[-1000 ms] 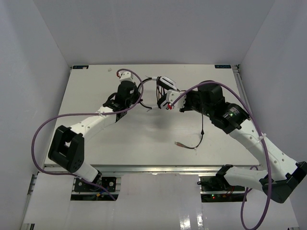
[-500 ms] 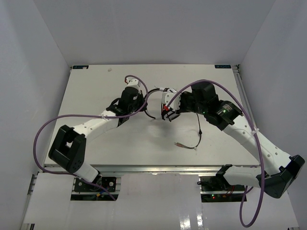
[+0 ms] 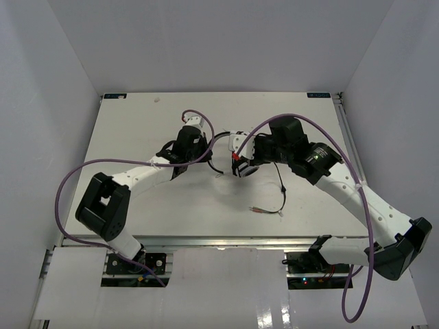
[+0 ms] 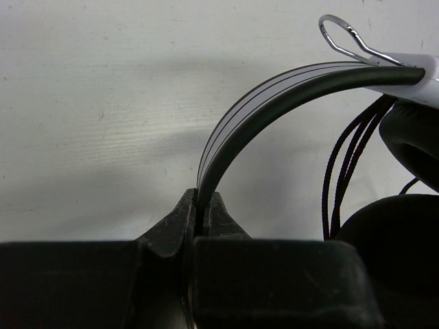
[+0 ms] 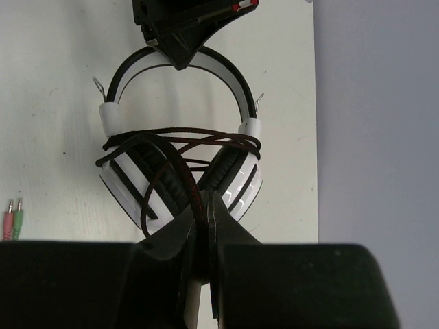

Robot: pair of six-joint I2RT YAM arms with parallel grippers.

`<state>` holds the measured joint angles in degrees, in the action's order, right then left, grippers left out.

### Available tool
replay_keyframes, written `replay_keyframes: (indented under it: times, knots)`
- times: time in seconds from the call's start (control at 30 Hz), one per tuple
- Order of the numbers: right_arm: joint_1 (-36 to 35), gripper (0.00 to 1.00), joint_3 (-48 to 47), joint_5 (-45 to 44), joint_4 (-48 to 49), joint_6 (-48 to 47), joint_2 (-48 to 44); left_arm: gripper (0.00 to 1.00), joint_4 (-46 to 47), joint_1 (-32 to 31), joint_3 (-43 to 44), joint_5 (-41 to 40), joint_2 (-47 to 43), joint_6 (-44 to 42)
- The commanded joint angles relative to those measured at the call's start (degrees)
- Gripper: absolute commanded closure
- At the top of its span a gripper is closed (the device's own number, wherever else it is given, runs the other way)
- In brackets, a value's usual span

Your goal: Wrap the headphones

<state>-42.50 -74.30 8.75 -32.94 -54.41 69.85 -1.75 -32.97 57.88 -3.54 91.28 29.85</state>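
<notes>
Headphones (image 3: 238,152) are held above mid-counter (image 3: 137,113), between the two grippers. They do not touch the surface.

Left arm: base at the near left corner, elbow folded low. The forearm runs up and right toward the centre, with a purple cable (image 3: 68,181) looping beside it. Left gripper (image 3: 204,152) has its jaws pressed together on the headband (image 4: 274,96). The wrist view shows the thin band edge-on, clamped at the fingertips (image 4: 213,214) and arching up and right. A bare wire loop (image 4: 343,34) stands at the band's far end.

Headphones, from the right wrist view (image 5: 180,157): headband uppermost and white on its inner side. The two ear cups (image 5: 134,188) are white with black stripes and turned in toward each other. Black pads (image 5: 226,171) show between them. The dark, reddish-braided cord (image 5: 178,140) makes several turns across the cups, just below the band ends.

Right arm: base at the near right corner, reaching up and left in a long arc. Right gripper (image 3: 250,156) meets the cups from the right. Its jaws are closed, pinching a strand of cord that drops from the wraps.

The free tail of the cord hangs down to the counter and ends in pink and green plugs (image 5: 12,218), near the front edge (image 3: 255,208).
</notes>
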Motion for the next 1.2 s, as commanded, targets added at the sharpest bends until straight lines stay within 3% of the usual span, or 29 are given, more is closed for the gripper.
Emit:
replay_keyframes:
  times: [0.0, 0.4, 0.63, 0.83, 1.17]
  knots:
    - [-0.35, 0.92, -0.77, -2.81, 3.41, 0.59, -0.59, 1.00, 3.59, -0.16, 3.86, 2.49, -1.94, 2.22]
    - [1.84, 0.92, -1.10, -4.96, 7.88, 4.22, 1.29, 1.00, 2.97, -3.09, 4.55, 6.16, -2.47, -2.59]
    - [7.59, 0.92, 0.90, -4.42, 10.51, 5.02, 1.46, 1.00, 2.89, -4.12, 3.60, 8.32, -6.63, -4.97]
    - [15.54, 0.92, 4.34, 3.06, 12.61, 6.04, -0.62, 1.00, 2.71, -4.03, 1.47, 8.99, -11.10, -5.09]
    - [18.67, 0.89, 8.98, 9.25, 15.81, 8.75, -1.01, 1.00, 2.27, -4.21, 1.05, 11.36, -15.42, -4.62]
